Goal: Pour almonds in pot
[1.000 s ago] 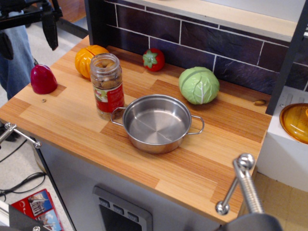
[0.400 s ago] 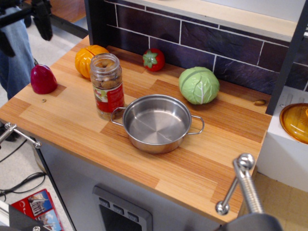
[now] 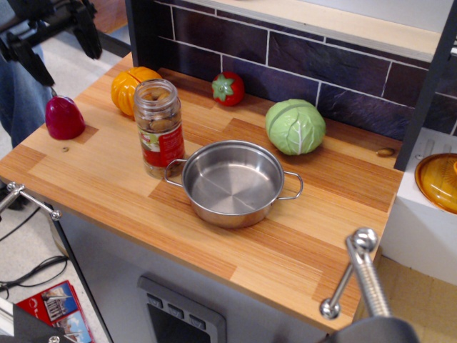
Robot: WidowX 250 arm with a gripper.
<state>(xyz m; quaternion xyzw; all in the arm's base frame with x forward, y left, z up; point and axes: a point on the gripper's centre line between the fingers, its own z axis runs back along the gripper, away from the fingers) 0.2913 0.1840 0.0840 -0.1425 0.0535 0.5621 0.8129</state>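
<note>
A: What is counted on the table?

B: One clear jar is seen standing upright, with the almonds visible through its glass above a red and white label. One pot of shiny steel is placed just beside the jar, to its right, and the pot's left wire handle is very close to the jar's base; whether they touch cannot be told. Two loop handles are counted on the pot.

A: And the other pieces?

B: One orange pumpkin is found behind the jar, one red tomato toy near the tiled wall, one green cabbage behind the pot, and one dark red rounded piece by the left edge. One amber lidded dish is seen off the table, at the far right.

A: The claw?

B: One claw is seen at the upper left, above the table's corner, well apart from the jar. Its dark fingers are spread apart and nothing is held between them.
</note>
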